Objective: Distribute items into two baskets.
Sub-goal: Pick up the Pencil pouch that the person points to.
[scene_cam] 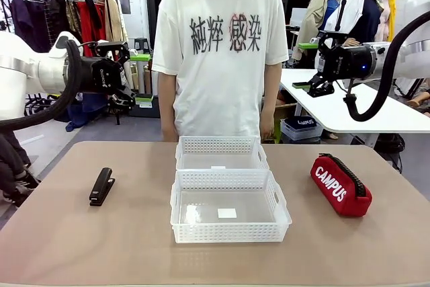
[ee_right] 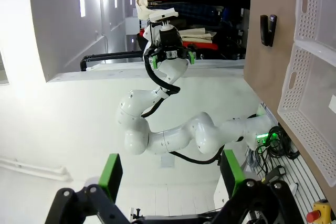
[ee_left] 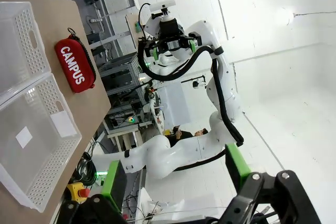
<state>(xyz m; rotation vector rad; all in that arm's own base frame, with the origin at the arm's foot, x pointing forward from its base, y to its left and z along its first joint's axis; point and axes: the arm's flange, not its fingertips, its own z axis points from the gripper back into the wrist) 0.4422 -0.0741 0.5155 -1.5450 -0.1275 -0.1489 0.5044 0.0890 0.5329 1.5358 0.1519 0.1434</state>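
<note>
Near basket (scene_cam: 228, 232): centre of the table (scene_cam: 121, 247), with a small white label (scene_cam: 227, 213) on its floor; print not legible. Far basket (scene_cam: 220, 144): touching it behind. Left gripper (ee_left: 176, 174) and right gripper (ee_right: 169, 171): raised off the table at either side, jaws wide, holding nothing. Red pouch (scene_cam: 339, 186): on the table right of the baskets, lettered "CAMPUS" in white. Black stapler (scene_cam: 101, 186): on the table left of them, no marking readable.

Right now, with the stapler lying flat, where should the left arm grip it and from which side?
Probably mid-body, coming straight down from above. The stapler lies flat on the table, long and narrow, with bare space along both long sides, so the fingers can close across its width.
</note>
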